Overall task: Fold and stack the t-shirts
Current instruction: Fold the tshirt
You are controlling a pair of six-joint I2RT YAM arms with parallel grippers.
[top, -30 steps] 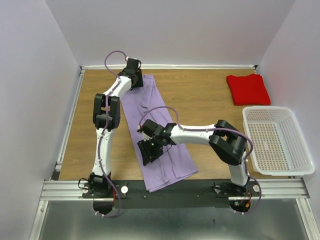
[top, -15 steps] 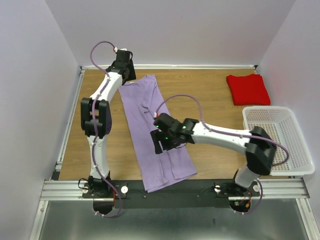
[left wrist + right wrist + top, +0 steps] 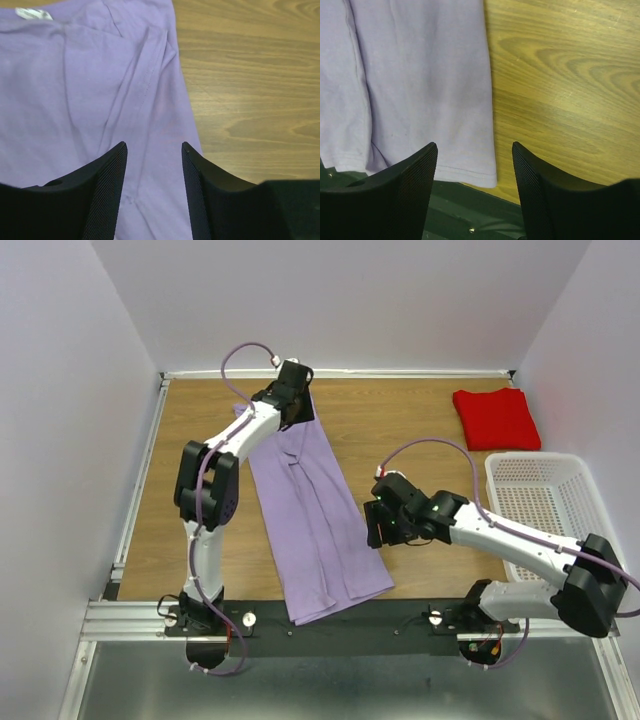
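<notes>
The lavender t-shirt (image 3: 315, 515) lies flat as a long strip from the far middle of the table to its near edge. My left gripper (image 3: 298, 408) is open and empty over the shirt's far end, with cloth between its fingers in the left wrist view (image 3: 152, 147). My right gripper (image 3: 373, 530) is open and empty beside the shirt's right edge. In the right wrist view (image 3: 474, 147) it hangs over the shirt's near right hem corner (image 3: 470, 170). The red t-shirt (image 3: 495, 418) lies folded at the far right.
A white perforated basket (image 3: 590, 530) stands at the right edge. Bare wooden table (image 3: 420, 440) lies between the two shirts. A metal rail (image 3: 350, 620) runs along the near edge. White walls close in the table.
My left gripper swung from the shirt's far left corner to its far right side. My right gripper moved right, off the middle of the shirt to its right edge.
</notes>
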